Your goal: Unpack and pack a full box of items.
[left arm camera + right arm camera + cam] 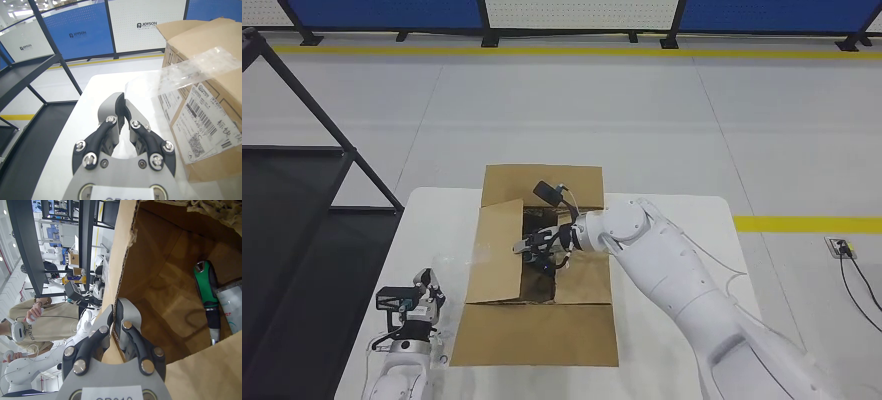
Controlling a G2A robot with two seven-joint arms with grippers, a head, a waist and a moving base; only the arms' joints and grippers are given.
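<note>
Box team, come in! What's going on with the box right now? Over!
Left end effector shut on tape strip beside the box. Right end effector shut on a flap. Green tool and cup inside.

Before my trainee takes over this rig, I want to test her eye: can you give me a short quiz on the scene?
1. True or false: the right claw is shut on a flap of the cardboard box.
2. What is the left claw pinching? A) a pen B) a clear tape strip C) nothing
3. Fill in: the green-handled tool lies ___ the box.
Key: 1 true; 2 B; 3 inside.
</note>
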